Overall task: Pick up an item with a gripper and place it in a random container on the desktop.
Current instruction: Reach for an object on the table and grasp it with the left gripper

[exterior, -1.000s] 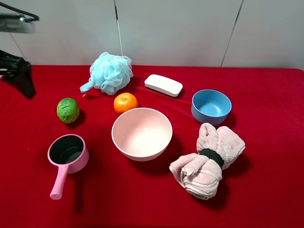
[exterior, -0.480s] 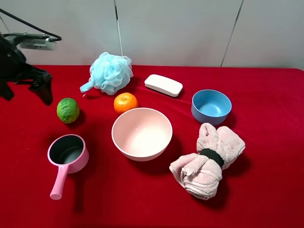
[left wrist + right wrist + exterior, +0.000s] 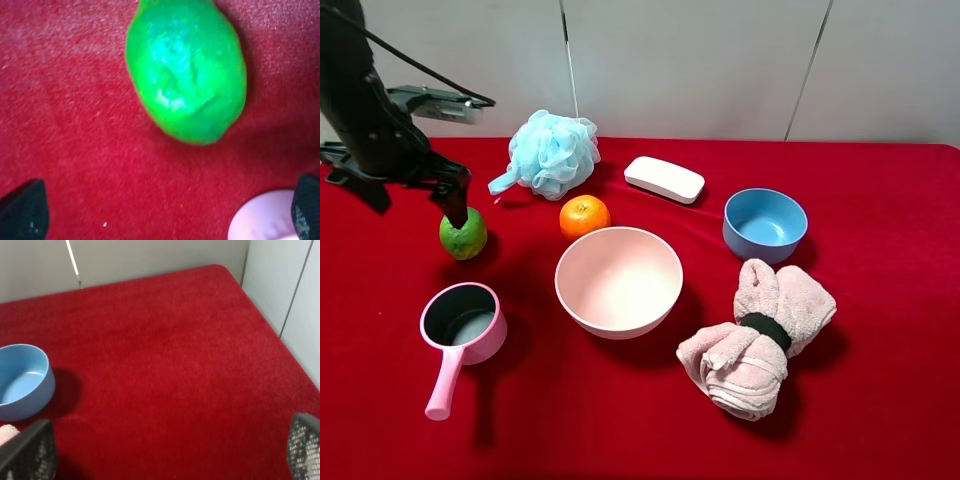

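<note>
Black arm, tapered claws, one thin cable

The left claw [image 3: 412, 200] is matte black, with two fingers [image 3: 454, 206] that narrow to blunt points. Above this claw the arm [image 3: 355, 95] is thick and black, and a thin black cable [image 3: 420, 68] curves to a flat grey bracket [image 3: 440, 102] beside it. Close up, its fingertips [image 3: 22, 215] show a fine woven pattern; those of the right claw [image 3: 165, 450] look grey and dotted.

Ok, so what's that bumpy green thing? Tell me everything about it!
It is a green fruit, oval, with bumpy, shiny skin mottled light and dark green, like a lime. It lies whole on the red cloth, left of the orange and beyond the pink saucepan. The left end effector hovers over it, open wide, apparently not touching it.
</note>
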`<action>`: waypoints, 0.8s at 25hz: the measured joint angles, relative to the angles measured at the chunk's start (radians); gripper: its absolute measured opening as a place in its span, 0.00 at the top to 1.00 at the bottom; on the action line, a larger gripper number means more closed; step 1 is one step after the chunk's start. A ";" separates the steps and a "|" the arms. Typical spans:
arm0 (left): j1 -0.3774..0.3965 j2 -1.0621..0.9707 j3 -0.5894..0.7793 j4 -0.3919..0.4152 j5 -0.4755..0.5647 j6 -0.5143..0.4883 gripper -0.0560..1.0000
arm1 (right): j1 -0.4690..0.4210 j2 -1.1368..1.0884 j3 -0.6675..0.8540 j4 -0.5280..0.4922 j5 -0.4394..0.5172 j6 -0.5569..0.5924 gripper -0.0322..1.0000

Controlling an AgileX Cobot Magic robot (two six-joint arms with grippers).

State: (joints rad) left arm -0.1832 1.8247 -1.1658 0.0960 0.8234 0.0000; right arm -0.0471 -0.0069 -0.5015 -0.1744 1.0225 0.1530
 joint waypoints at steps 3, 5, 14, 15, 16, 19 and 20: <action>-0.004 0.032 -0.001 0.000 -0.022 0.000 0.04 | 0.000 0.000 0.000 0.000 0.000 0.000 0.30; -0.004 0.050 -0.001 0.000 -0.038 -0.008 0.04 | 0.000 0.000 0.000 0.000 0.000 0.000 0.30; -0.006 0.125 -0.002 -0.001 -0.133 -0.033 0.04 | 0.000 0.000 0.000 0.000 0.000 0.000 0.30; -0.008 0.134 -0.002 0.000 -0.143 -0.033 0.04 | 0.000 0.000 0.000 0.000 0.000 0.000 0.30; -0.010 0.142 -0.002 0.000 -0.151 -0.033 0.04 | 0.000 0.000 0.000 0.000 0.000 0.000 0.30; -0.011 0.174 -0.009 0.000 -0.174 -0.034 0.04 | 0.000 0.000 0.000 0.000 0.000 0.000 0.30; -0.011 0.183 -0.010 0.000 -0.178 -0.034 0.04 | 0.000 0.000 0.000 0.000 0.000 0.000 0.30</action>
State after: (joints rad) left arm -0.1945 2.0080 -1.1761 0.0962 0.6458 -0.0341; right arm -0.0471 -0.0069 -0.5015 -0.1744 1.0225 0.1530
